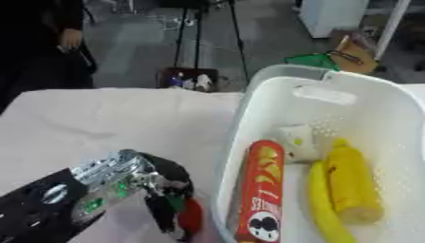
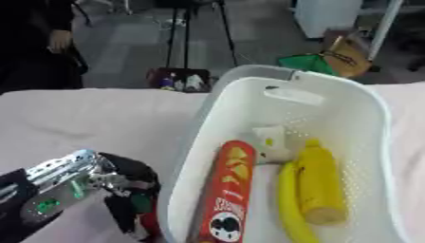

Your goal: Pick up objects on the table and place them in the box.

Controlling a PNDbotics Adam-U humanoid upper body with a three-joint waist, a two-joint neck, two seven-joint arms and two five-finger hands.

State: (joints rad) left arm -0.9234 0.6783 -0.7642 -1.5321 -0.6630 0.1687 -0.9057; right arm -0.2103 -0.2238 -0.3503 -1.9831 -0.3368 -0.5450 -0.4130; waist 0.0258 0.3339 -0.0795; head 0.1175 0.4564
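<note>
The white box (image 1: 249,109) on the right already holds a red crisp tube (image 1: 261,190), a banana (image 1: 325,209), a yellow bottle (image 1: 353,182) and a small pale item (image 1: 297,140). The left hand (image 1: 166,190), near the box's near-left wall, has fingers curled round a red object (image 1: 191,216), not yet inside. The rest of the counter (image 1: 108,123) shows nothing else. The left eye view shows the red object better; in the right eye view it is mostly hidden

Bright even light, soft overall blur
</note>
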